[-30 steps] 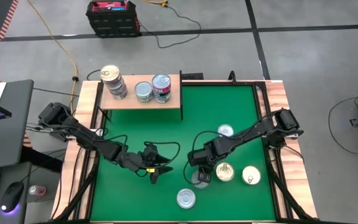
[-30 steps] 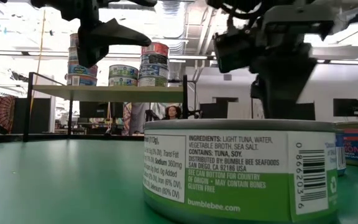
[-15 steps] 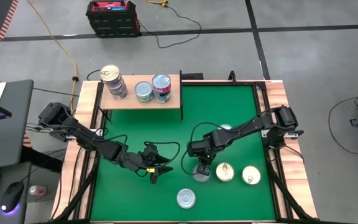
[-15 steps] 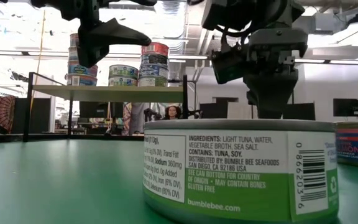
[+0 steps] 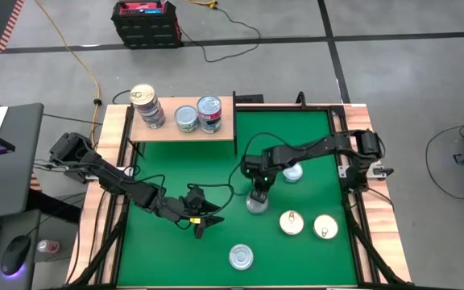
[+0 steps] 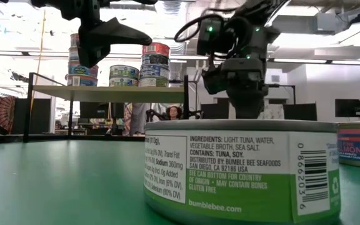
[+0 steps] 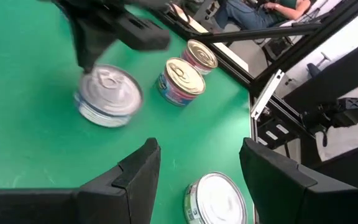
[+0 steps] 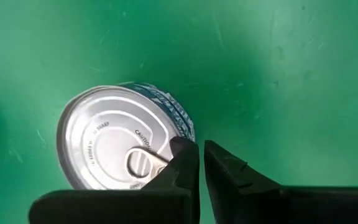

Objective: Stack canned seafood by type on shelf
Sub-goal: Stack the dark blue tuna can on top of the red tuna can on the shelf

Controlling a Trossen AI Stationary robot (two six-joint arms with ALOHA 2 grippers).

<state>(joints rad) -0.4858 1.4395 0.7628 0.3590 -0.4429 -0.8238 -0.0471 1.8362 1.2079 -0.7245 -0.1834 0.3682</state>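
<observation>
Partly done: three stacks of tins point(image 5: 147, 105) on the shelf point(image 5: 184, 131) at the mat's point(image 5: 312, 129) far left corner, five loose mid-mat, right gripper point(image 5: 256, 196) closed against one tin's point(image 5: 257, 203) side, pushing it, left gripper point(image 5: 203, 217) parted, empty.

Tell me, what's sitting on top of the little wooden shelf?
On the shelf stand three stacks of tins. From above each top lid and some of the sides show. The level view shows tins piled beneath, but their exact count stays partly hidden.
</observation>
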